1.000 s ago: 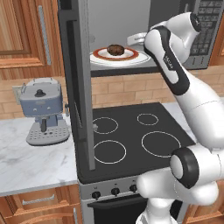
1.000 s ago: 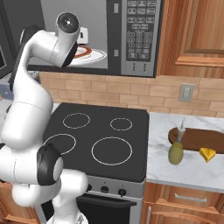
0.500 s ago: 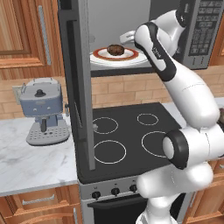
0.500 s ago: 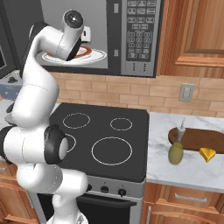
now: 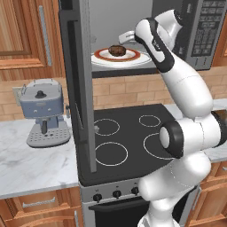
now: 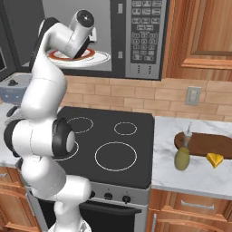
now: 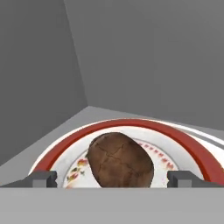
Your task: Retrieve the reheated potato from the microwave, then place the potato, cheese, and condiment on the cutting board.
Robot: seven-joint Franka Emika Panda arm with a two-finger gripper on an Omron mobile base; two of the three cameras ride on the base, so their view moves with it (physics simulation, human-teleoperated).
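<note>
The hand view shows the end effector (image 7: 112, 178) spread wide, its fingertips (image 7: 43, 178) flanking the potato (image 7: 120, 161), a cracked dark brown lump on a red-rimmed plate (image 7: 183, 146) inside the microwave (image 5: 201, 33). The right base view shows the condiment (image 6: 183, 155) and cheese (image 6: 215, 159) beside the cutting board (image 6: 208, 144) on the table (image 6: 195, 174). The arm has reached deeper inside than half a second ago.

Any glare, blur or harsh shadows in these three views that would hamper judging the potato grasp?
Hand view: sharp, evenly lit, no glare; the potato sits clear between the open pincer tips. Left base view: soft flat light; the microwave interior stays readable. Right base view: no blur, but the arm hides most of the plate.
</note>
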